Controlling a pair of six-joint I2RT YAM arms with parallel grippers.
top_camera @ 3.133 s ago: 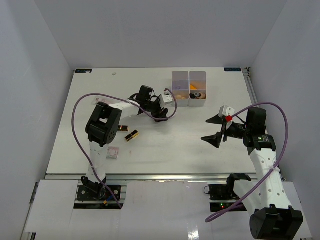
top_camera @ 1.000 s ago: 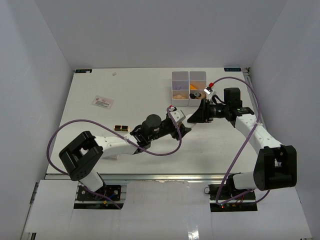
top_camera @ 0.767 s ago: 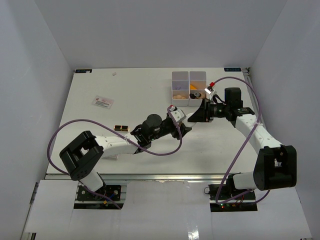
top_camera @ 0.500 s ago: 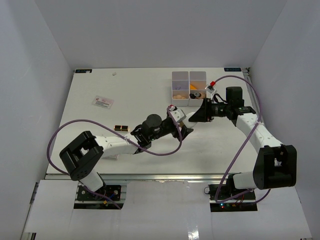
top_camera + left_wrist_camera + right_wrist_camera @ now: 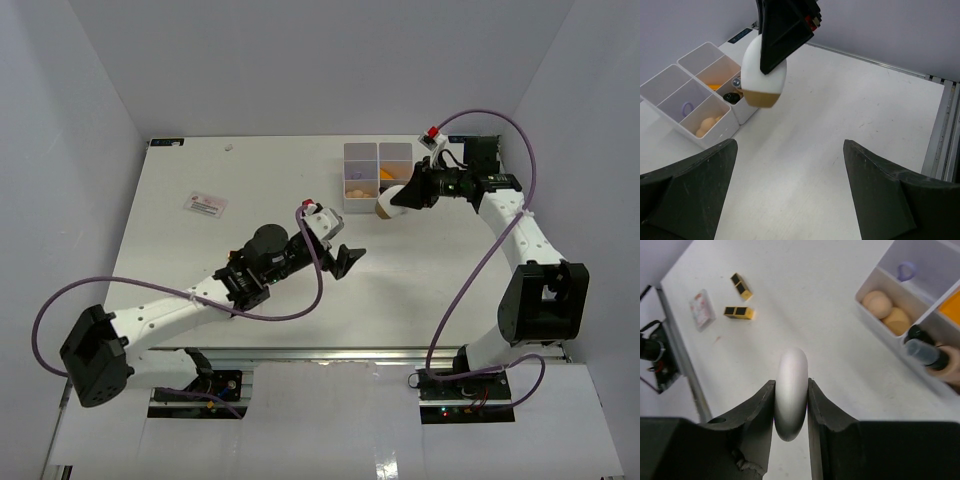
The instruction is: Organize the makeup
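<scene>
Held item: white oval piece (image 5: 764,82), smooth and egg-like, matte white body with a tan-brown band at its lower tip. From the right wrist view we see it edge-on, a narrow rounded white form.

Position: it hangs in the air at the near edge of the white box (image 5: 722,132), brown tip down, clear of the table.

Right gripper (image 5: 791,384): narrow, both black fingers pressed flat on opposite faces of the oval piece.

Left gripper (image 5: 790,192): spread wide, nothing between the fingers, high over the table on the near side of the box and well apart from it.

Counts:
- white oval piece: one.
- tan sponges (image 5: 885,310): two, touching each other, in one box compartment.
- purple loop (image 5: 906,271): one, alone in the compartment adjoining the sponges.
- small bottle (image 5: 927,354): one, lying in the neighbouring column of the box, with an orange item behind it that we cannot identify.
- black-and-gold tubes (image 5: 739,313): two, on the table well away from the box, near each other.
- small packets (image 5: 701,308): two, one just beyond the tubes from the box, the other well apart from it.
</scene>
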